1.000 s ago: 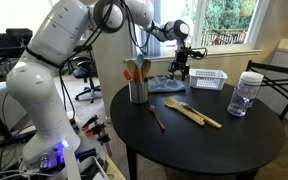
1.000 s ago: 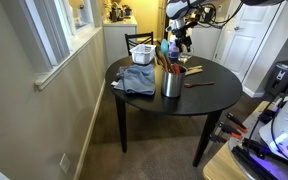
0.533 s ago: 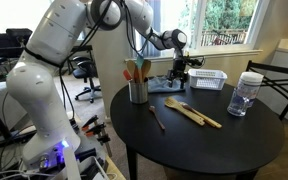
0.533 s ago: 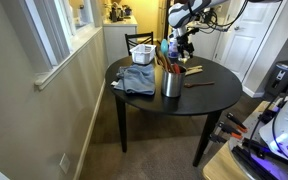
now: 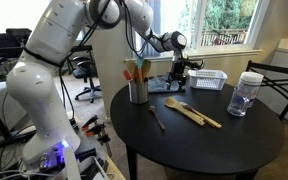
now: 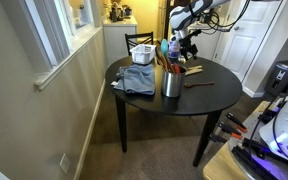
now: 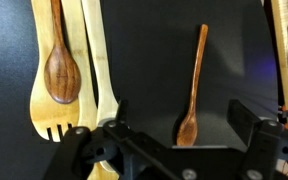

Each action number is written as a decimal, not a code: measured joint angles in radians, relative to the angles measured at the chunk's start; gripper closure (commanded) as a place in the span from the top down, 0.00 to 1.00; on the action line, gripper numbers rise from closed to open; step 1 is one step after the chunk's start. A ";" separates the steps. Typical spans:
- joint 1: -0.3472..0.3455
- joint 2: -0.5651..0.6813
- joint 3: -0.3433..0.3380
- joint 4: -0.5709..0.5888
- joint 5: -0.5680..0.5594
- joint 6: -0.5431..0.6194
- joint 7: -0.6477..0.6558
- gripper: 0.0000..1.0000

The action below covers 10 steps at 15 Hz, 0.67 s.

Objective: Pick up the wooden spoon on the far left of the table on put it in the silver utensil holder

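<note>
A thin dark wooden spoon (image 5: 156, 117) lies on the round black table (image 5: 214, 145), close to the silver utensil holder (image 5: 138, 91); it also shows in an exterior view (image 6: 200, 83). The holder (image 6: 171, 83) holds orange, green and wooden utensil heads. My gripper (image 5: 181, 68) hangs open and empty above the table's far side, well above the top. In the wrist view the thin spoon (image 7: 193, 88) lies lengthwise, its bowl between my open gripper's (image 7: 179, 122) fingers (image 7: 246, 118).
A darker spoon (image 7: 61, 60) and pale wooden forks (image 7: 96, 70) lie together beside the thin spoon, also seen mid-table (image 5: 192, 111). A clear jar with a white lid (image 5: 245, 93), a white basket (image 5: 210, 79) and a blue cloth (image 5: 164, 84) stand around the table's rim.
My gripper has sunk a little towards the table and stays open. Nothing on the table has moved.
</note>
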 measured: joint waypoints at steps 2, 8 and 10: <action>0.000 0.000 0.000 0.000 0.000 0.000 0.000 1.00; 0.007 0.000 0.003 -0.032 0.001 0.095 0.021 1.00; 0.018 -0.003 0.003 -0.083 -0.006 0.192 0.053 1.00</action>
